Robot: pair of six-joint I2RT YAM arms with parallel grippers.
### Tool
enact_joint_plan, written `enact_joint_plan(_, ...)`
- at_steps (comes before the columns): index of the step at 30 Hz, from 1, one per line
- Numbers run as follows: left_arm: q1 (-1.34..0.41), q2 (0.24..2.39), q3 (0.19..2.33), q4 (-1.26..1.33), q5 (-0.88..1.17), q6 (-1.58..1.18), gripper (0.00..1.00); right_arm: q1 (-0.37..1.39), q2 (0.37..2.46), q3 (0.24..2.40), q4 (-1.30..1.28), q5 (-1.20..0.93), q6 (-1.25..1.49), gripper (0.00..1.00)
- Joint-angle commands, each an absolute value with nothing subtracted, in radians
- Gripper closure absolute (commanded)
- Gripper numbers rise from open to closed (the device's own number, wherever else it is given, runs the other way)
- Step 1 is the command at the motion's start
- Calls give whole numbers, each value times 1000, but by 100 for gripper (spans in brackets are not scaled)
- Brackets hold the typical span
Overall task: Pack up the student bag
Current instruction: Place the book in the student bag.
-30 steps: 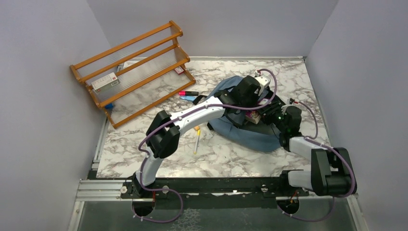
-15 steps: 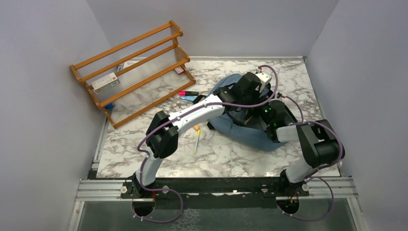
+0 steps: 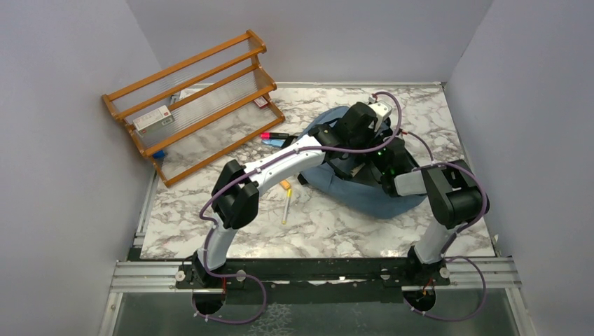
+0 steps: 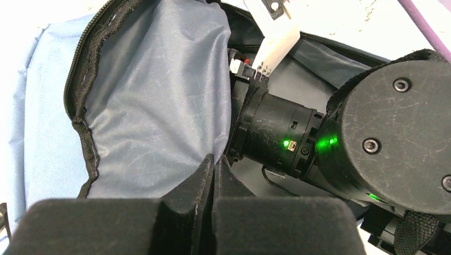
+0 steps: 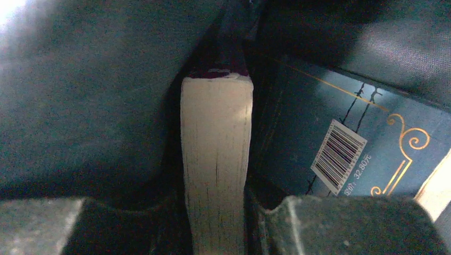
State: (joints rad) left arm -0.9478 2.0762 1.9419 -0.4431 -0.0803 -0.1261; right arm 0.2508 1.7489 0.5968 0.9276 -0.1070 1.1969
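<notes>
The student bag (image 3: 364, 199) lies dusty-blue on the marble table, right of centre, with its zipper mouth open. My left gripper (image 4: 214, 159) is shut on the edge of the pale lining (image 4: 154, 95) and holds that flap up. In the left wrist view my right arm's wrist (image 4: 282, 138) reaches through the opening. Inside the bag, my right gripper (image 5: 215, 196) is shut on a book (image 5: 215, 149) with a cream page edge and a dark red cover. The book stands on edge beside a dark blue book (image 5: 319, 133) with a barcode.
A wooden tiered rack (image 3: 196, 105) stands at the back left with a small box (image 3: 153, 119) on it. Markers (image 3: 273, 135) lie left of the bag, and pens (image 3: 286, 203) lie below my left forearm. Grey walls close in the table on three sides.
My right arm has raised its elbow and pushed its gripper leftward, deeper into the bag with the book. The left arm has barely moved and keeps its hold.
</notes>
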Motion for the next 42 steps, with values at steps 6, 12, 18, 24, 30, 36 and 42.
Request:
enact_joint_plan(6,-947,2067,1934,-428,-8,-130,100,259,1681,658,768,-43,1064,40)
enact_joint_plan(12,-941,2068,1924,-428,-11,-132,100,259,1592,661,649,-14,1028,31)
enact_joint_plan(18,-932,2059,1904,-425,-5,-136,100,259,1489,644,511,40,987,26)
enact_joint_plan(24,-930,2042,1874,-413,-4,-140,100,259,1352,631,371,102,903,23)
enact_joint_plan(30,-930,2025,1834,-387,-2,-148,100,258,1208,636,180,163,796,19)
enact_joint_plan(36,-930,2039,1824,-371,77,-170,100,258,1023,657,-91,179,736,19)
enact_joint_plan(42,-930,2016,1768,-337,92,-183,96,259,815,660,-340,183,718,19)
